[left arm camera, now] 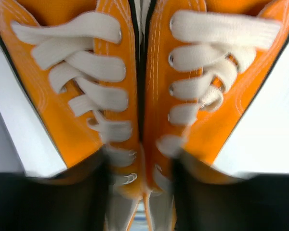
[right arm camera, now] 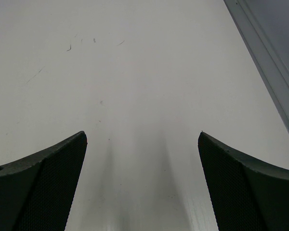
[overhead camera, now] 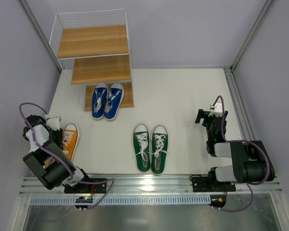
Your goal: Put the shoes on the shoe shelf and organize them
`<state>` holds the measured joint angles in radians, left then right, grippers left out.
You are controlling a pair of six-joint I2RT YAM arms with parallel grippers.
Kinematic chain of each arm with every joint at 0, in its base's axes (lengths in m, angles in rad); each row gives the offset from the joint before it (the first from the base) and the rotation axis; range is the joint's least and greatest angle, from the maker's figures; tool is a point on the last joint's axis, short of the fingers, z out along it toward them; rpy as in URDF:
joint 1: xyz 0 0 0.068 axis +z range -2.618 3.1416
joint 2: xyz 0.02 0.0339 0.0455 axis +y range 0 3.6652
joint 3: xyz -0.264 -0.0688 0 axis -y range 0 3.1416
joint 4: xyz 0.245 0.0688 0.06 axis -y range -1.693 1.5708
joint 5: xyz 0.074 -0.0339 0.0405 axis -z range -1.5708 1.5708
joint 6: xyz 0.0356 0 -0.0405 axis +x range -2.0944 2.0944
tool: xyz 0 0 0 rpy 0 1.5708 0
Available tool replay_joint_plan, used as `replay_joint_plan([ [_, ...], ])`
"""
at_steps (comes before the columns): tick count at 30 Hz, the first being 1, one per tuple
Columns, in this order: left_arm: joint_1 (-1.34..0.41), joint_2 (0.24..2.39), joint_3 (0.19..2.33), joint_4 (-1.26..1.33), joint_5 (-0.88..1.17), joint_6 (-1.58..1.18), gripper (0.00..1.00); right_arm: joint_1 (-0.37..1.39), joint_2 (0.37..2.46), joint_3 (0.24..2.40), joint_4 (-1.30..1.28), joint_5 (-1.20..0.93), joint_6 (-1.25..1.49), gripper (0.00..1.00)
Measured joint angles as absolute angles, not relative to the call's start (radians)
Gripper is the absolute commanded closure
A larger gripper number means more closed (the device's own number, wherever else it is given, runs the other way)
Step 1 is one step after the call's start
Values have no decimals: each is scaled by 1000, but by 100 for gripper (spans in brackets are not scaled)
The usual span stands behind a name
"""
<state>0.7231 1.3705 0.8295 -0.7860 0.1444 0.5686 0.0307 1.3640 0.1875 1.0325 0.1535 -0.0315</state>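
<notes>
The white table (overhead camera: 183,96) carries the shelf (overhead camera: 94,41) in its far left corner. The green pair (overhead camera: 151,147) lies near the middle of the near edge, the orange pair (overhead camera: 70,139) by the left edge.

Blue shoes (overhead camera: 107,101), green shoes (overhead camera: 151,148), orange shoes (left arm camera: 111,96); shelf boards (overhead camera: 92,42) light brown.

I see the shoe shelf (overhead camera: 94,48) at the far left of the counter (overhead camera: 183,96). One pair (overhead camera: 107,101) rests on its lowest board. A second pair (overhead camera: 151,148) lies mid-counter, toward the near edge. A third pair (overhead camera: 70,140) lies near left, under my left pincer (left arm camera: 142,204). My right pincer (right arm camera: 142,137) hangs over bare counter at the right.
</notes>
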Motion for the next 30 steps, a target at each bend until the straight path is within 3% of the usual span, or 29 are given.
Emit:
replay_joint_plan([
  [2,724,1353,829,-804,160,611,94,31,1364,187,1032,154,-31,3],
  [3,724,1341,825,-812,171,628,100,31,1364,187,1032,154,-31,3],
  [14,691,1231,789,-961,300,768,100,31,1364,187,1032,154,-31,3],
  [24,293,1230,809,-939,358,540,100,31,1364,187,1032,154,-31,3],
  [30,178,1252,822,-883,315,389,100,31,1364,187,1032,154,-31,3],
])
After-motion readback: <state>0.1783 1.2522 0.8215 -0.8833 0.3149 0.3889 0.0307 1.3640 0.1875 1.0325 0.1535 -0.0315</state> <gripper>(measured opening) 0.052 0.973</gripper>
